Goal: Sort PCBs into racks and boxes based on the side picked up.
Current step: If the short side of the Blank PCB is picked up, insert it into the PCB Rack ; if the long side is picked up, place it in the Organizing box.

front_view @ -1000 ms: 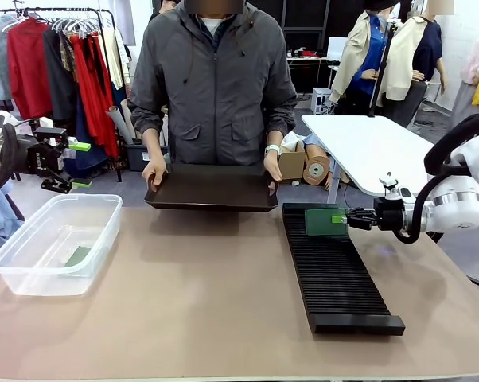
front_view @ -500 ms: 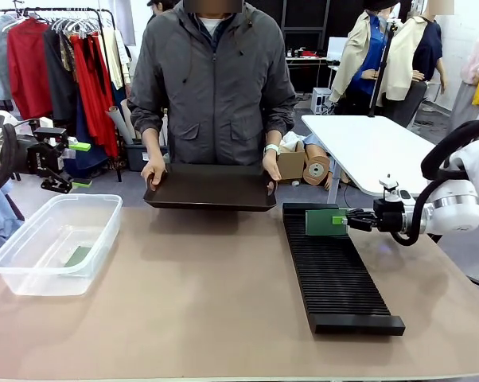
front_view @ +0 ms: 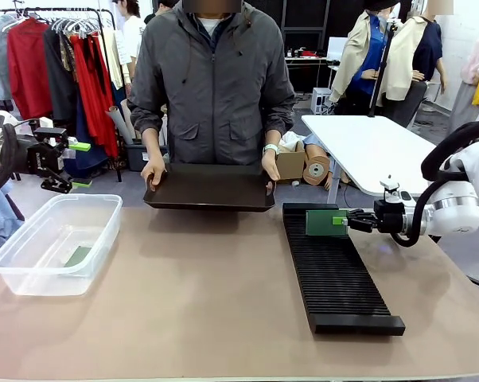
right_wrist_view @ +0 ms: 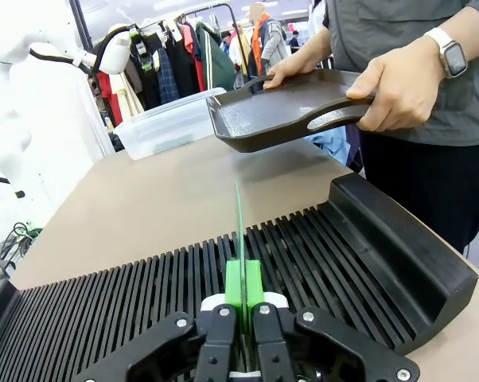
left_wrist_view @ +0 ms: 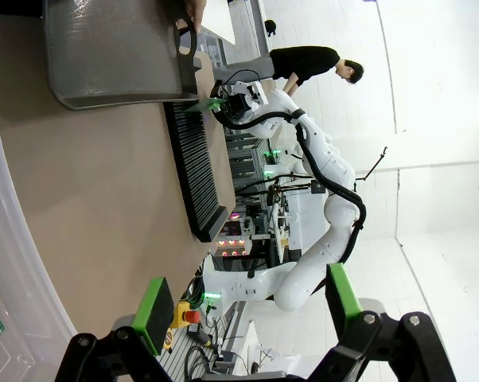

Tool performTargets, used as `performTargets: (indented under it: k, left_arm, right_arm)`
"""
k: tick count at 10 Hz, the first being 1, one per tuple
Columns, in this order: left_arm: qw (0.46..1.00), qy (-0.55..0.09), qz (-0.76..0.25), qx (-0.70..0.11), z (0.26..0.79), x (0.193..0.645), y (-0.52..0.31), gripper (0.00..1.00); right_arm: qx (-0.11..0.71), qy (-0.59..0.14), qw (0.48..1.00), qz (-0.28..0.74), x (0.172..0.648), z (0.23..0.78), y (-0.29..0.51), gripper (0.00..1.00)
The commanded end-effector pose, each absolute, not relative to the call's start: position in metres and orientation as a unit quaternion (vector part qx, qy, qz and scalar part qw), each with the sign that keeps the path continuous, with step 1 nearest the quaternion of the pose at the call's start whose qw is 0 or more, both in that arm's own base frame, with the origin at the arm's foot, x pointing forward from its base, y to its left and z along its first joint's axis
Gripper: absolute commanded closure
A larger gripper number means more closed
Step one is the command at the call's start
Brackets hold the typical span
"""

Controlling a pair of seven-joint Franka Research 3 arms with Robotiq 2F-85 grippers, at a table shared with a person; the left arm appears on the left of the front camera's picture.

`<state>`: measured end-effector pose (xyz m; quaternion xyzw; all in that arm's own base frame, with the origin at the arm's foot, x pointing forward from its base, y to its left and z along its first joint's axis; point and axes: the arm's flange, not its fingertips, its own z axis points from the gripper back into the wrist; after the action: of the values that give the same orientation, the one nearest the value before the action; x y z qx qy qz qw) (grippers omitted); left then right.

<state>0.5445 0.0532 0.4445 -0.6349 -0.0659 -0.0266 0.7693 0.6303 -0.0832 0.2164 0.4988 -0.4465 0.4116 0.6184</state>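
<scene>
The PCB [front_view: 325, 222] stands on edge in the right claw [front_view: 344, 220], which is clamped on the board's right end, over the far end of the rack [front_view: 335, 274]. In the right wrist view the board [right_wrist_view: 239, 231] shows as a thin green line running straight out from between the closed pads, over the slots of the rack [right_wrist_view: 327, 247]; whether its lower edge is already in a groove I cannot tell.

The step in hand looks like seating this board in a far slot. To do it well, the board's lower edge should be lined up with a single groove, parallel to the ribs, then lowered straight without twisting, since a slight yaw would land it across two ribs. The grip should be released only once the board stands by itself, and the claw drawn back along the board's plane so it is not dragged out.

A second PCB [front_view: 78, 255] lies flat in the clear box [front_view: 33, 274] at the left of the surface [front_view: 200, 310]. The left claw [front_view: 74, 165] hangs with its jaws wide apart and nothing between them, above the box's far left corner.

At the far side a person's hands [front_view: 153, 170] hold a black tray [front_view: 212, 191] just above the surface, near the rack's far left corner; the right arm should keep clear of it.
</scene>
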Motion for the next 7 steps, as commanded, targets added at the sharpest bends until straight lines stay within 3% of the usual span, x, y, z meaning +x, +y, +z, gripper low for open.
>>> performTargets:
  k: [1,7]
  left_arm:
    - [0.77,-0.066,-0.027,-0.634,0.446,0.544,0.053,0.0]
    - [0.77,-0.066,-0.027,-0.634,0.446,0.544,0.053,0.0]
  right_arm:
    - [0.467,-0.422,0.648,0.428,0.632,0.209,-0.073,1.0]
    - [0.434,-0.44,0.688,0.381,0.62,0.195,-0.066,1.0]
